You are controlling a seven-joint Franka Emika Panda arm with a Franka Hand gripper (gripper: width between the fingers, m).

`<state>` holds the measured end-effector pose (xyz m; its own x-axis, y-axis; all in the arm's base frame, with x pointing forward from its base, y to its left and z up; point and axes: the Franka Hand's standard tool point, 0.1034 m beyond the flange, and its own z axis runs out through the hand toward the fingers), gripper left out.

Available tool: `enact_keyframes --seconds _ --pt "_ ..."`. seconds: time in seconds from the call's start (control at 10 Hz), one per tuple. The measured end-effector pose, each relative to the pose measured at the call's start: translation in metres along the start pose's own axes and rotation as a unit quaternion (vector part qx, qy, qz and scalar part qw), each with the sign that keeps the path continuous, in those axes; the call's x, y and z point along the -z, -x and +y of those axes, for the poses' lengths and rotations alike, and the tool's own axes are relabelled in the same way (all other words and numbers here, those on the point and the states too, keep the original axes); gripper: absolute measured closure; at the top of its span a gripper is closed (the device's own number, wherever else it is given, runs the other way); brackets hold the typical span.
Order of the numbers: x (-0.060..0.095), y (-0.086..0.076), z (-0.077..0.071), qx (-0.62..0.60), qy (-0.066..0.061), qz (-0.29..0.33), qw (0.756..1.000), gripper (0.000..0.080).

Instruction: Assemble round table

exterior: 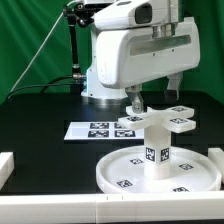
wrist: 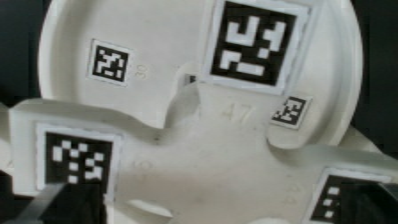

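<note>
The large round disc (exterior: pixel 125 172) lies flat at the front on the exterior view's right. The short thick leg (exterior: pixel 156 152) stands upright in its middle. The cross-shaped foot (exterior: pixel 160 121) sits on top of the leg, its tagged arms spread level. My gripper (exterior: pixel 135 102) hangs just over the middle of the foot, fingers pointing down. I cannot tell whether it touches the foot, but the jaws are open. The wrist view is filled by the foot (wrist: pixel 214 130) from close above, with the disc (wrist: pixel 125 40) behind it. My fingers show there at the bottom corners.
The marker board (exterior: pixel 98 129) lies flat on the black table behind the disc, at the foot of the arm's base. A low white wall (exterior: pixel 50 206) runs along the front edge, with a white block (exterior: pixel 5 165) on the exterior view's left.
</note>
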<state>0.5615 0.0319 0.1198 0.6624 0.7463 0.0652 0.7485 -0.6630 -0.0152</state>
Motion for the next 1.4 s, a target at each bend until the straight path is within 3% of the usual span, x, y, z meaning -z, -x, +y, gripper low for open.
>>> enact_keyframes --seconds 0.3,0.6,1.4 --pt "-0.003 -0.001 -0.002 0.107 0.01 -0.005 0.994 0.0151" --pt "-0.004 -0.004 -0.001 0.227 0.02 -0.028 0.973 0.0151" --pt "-0.019 0.0 -0.003 0.211 0.014 -0.04 0.976 0.0151"
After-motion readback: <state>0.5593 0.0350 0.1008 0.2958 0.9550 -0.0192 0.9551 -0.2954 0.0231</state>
